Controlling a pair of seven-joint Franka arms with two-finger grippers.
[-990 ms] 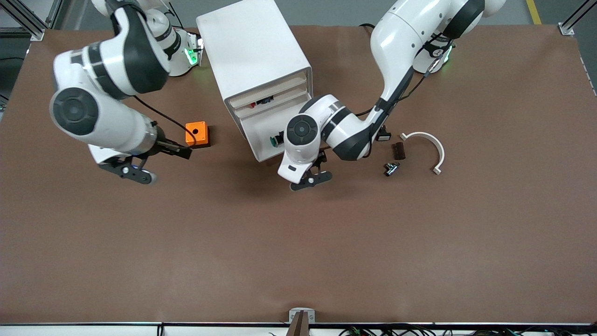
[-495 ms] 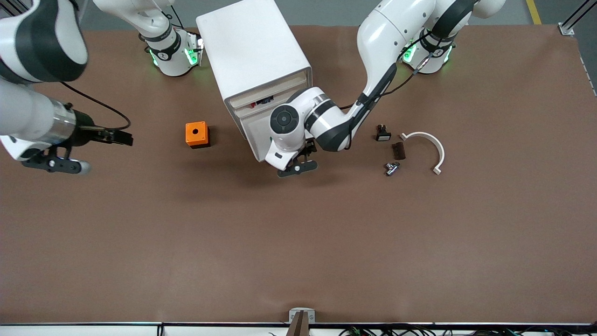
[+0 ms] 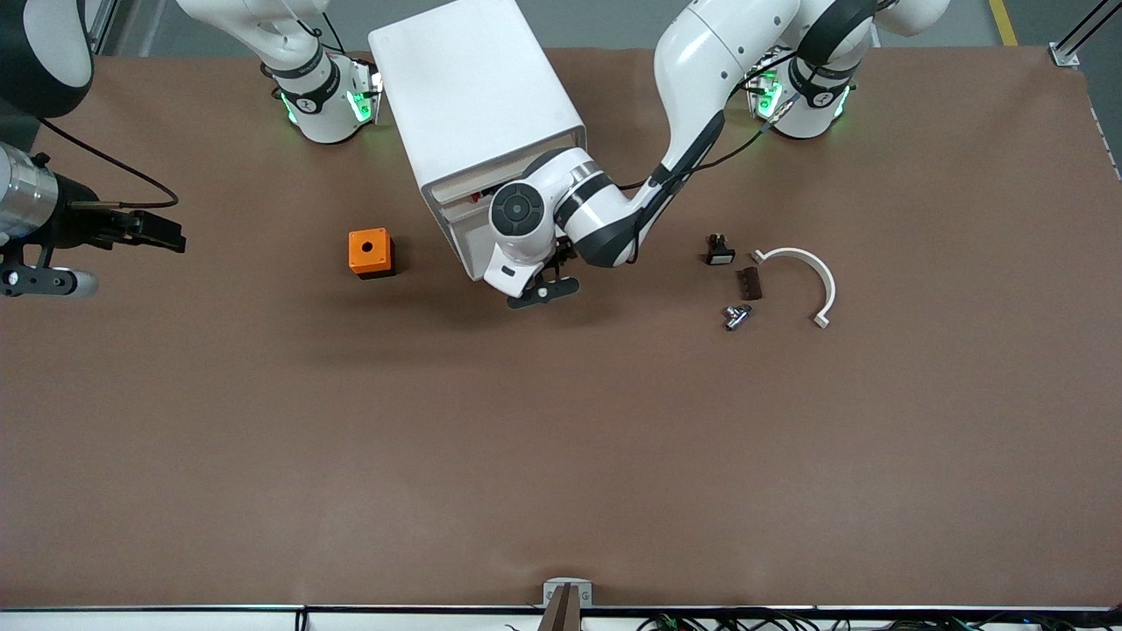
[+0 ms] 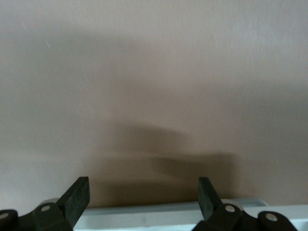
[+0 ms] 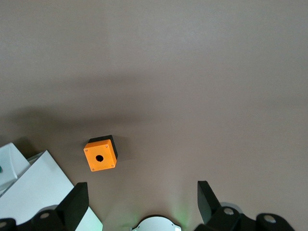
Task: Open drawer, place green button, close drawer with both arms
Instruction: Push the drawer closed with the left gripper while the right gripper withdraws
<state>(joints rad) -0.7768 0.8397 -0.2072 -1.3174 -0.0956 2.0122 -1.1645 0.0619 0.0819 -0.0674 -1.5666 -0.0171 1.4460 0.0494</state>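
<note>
Closing push at the cabinet (image 3: pixel 473 96): drawer (image 3: pixel 469 254) nearly flush after standing well out a second ago, button presumably inside, hidden under the left arm. Left gripper (image 3: pixel 542 292) spread and empty at the drawer front; right gripper (image 3: pixel 48 281), likewise open, withdrawn well clear of the cabinet.

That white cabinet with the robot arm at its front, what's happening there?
The left arm's pincer, jaws open and holding nothing, is at the front edge of a drawer at the bottom of the white cabinet, apparently to push it shut. The green button is not visible now. The right arm's pincer, also open and empty, hangs over the right arm's end of the table. An orange cube and a few small parts lie untouched.
</note>
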